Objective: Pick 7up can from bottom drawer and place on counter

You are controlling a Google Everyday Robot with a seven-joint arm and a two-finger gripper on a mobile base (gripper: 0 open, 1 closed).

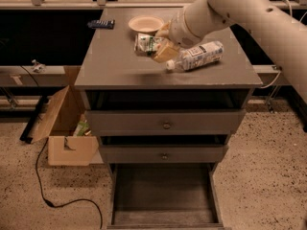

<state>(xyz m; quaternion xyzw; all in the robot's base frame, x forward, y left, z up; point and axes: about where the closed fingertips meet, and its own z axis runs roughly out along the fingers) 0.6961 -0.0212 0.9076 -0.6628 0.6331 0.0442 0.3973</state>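
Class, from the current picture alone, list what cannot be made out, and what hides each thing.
All in the camera view:
1. Whether the can, clamped in the gripper over the counter, touches it: a finger covers its underside.
2. The bottom drawer: its front is cut off by the lower edge.
3. The bottle: label wording too small.
4. The arm: cut off by the top and right edges.

A: The counter is looking matt grey and smooth. What is the claw gripping just above it?

B: The 7up can, which is showing silvery metal. The claw's fingers are looking dull tan, and the arm is showing a smooth off-white shell.

A: And the bottle?

B: It is glinting like clear plastic. The box is showing raw brown cardboard, and the floor is looking speckled and rough.
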